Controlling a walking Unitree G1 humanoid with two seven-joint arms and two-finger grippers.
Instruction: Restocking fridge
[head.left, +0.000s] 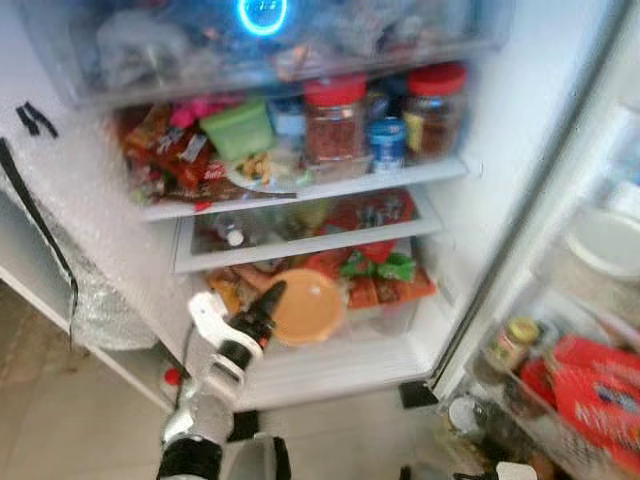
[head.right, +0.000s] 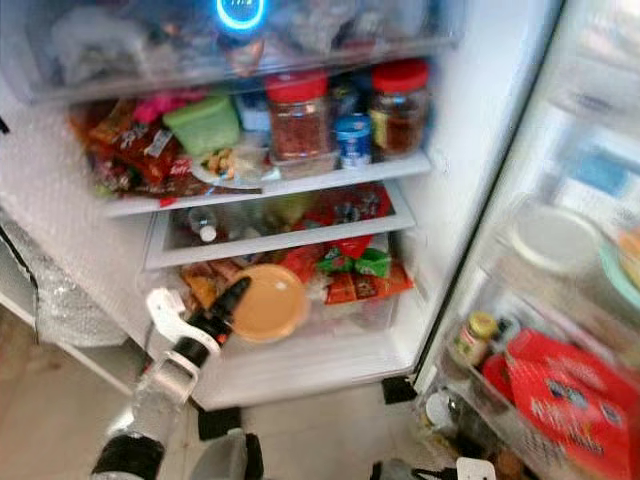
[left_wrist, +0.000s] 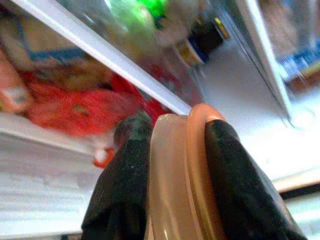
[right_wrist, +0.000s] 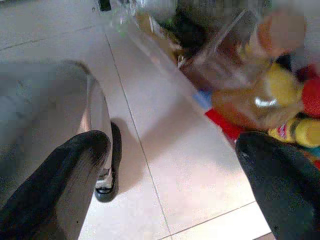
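The fridge stands open before me. My left gripper (head.left: 278, 300) reaches into the low compartment and is shut on a round orange lidded container (head.left: 308, 307), held on edge in front of red and green packets (head.left: 375, 270). In the left wrist view its black fingers (left_wrist: 125, 180) clamp the container's rim (left_wrist: 180, 175) from both sides. My right gripper (right_wrist: 172, 142) hangs open low over the tiled floor (right_wrist: 165, 150), beside the bottles in the door's bottom shelf (right_wrist: 240, 65).
Above sits a shelf (head.left: 400, 175) with two red-lidded jars (head.left: 335, 120), a green tub (head.left: 238, 128) and snack packets. A clear drawer (head.left: 300, 245) lies under it. The open door at right holds a red packet (head.left: 600, 385) and a small jar (head.left: 510, 342). Bubble wrap (head.left: 100, 300) hangs at left.
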